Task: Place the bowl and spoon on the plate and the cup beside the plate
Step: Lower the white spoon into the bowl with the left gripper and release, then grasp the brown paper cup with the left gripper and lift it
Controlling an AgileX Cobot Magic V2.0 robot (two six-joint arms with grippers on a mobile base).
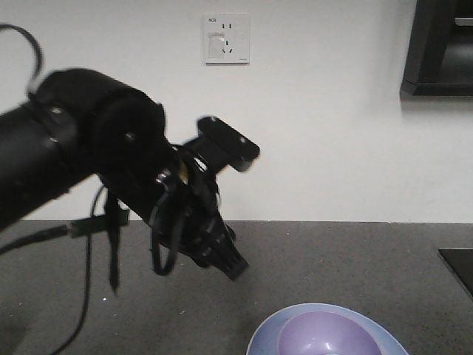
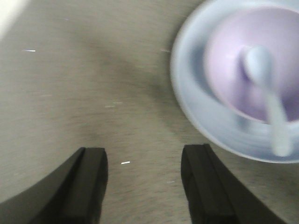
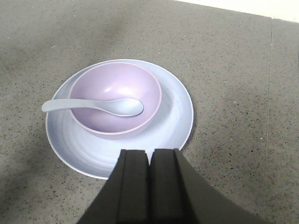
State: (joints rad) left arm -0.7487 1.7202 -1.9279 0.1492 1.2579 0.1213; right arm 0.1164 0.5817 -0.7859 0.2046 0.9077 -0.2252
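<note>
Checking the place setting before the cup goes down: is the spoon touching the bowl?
Touching. The right wrist view shows the spoon lying in the bowl, scoop inside, handle resting over its rim.

**Lavender and pale blue on speckled grey**

The bowl [image 3: 114, 95] is a smooth, plain lavender purple with a slightly lighter line along its rim. The plate [image 3: 175, 116] is an even light blue with no pattern, and the spoon [image 3: 93, 106] is a pale bluish white. The counter [image 3: 224, 65] is dark grey, flecked all over with fine black and light specks. The left gripper [image 2: 145, 156], the right gripper [image 3: 149, 154] and the arm [image 1: 66, 159] are matt black. The far wall [image 1: 332, 111] is off-white, with a white socket [image 1: 227, 38].
</note>
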